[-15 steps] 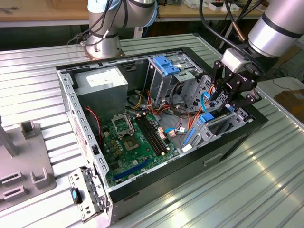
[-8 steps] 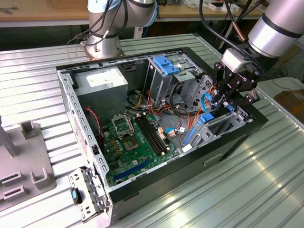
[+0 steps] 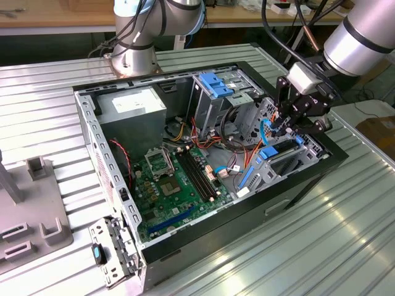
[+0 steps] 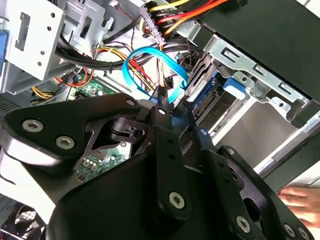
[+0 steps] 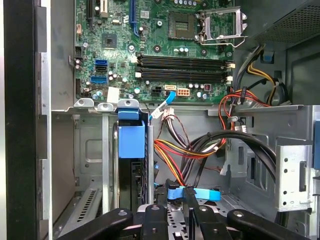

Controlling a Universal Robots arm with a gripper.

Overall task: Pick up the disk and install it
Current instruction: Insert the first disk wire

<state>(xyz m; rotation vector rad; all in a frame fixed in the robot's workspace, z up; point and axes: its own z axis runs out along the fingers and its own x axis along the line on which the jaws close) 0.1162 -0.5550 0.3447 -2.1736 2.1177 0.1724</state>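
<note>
Tool is hanging over the drive bay of the open computer case in the exterior view. In the first wrist view, the disk is standing in that bay, seemingly seated. In the second wrist view, a blue cable is curling beside the tool. The tool is mostly closed.

Open black metal computer case lying on ribbed silver table; green motherboard inside (grey metal power-supply box beside it).

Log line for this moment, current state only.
gripper: beside blue cable | disk: on edge in drive bay
</note>
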